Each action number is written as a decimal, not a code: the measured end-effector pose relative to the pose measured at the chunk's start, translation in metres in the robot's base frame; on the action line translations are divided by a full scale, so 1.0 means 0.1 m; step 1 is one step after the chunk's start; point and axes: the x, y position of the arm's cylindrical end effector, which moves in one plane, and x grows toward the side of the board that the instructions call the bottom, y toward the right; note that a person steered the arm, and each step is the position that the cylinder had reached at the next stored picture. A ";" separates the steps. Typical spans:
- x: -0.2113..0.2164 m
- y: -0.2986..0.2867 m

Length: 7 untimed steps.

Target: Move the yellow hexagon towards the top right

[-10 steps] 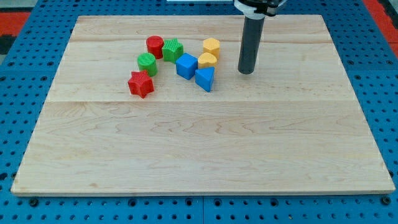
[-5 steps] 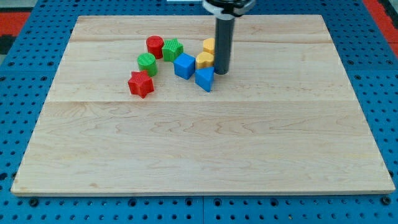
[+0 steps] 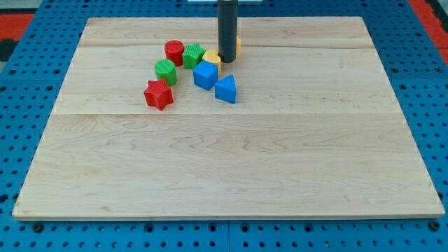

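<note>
So my tip [image 3: 227,60] (plain rod, no claw, holding nothing) sits in the cluster at upper centre, mostly hiding the yellow hexagon [image 3: 237,46] peeking out on its right, which looks nowhere near the board's [image 3: 280,175] top right yet.

We count eight blocks on the tabletop [image 3: 280,175]: two red, a cylinder [image 3: 174,52] and a star [image 3: 159,94]; two green, a cylinder [image 3: 165,71] and a star-like piece [image 3: 193,54]; two blue, a cube [image 3: 206,75] and a triangle [image 3: 226,89]. Two yellow pieces show as well, one [image 3: 211,57] left of the rod and one [image 3: 237,46] right (both mostly hidden, shapes unclear).
</note>
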 end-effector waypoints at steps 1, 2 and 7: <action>0.00 -0.42; -0.13 -0.45; -0.27 -0.41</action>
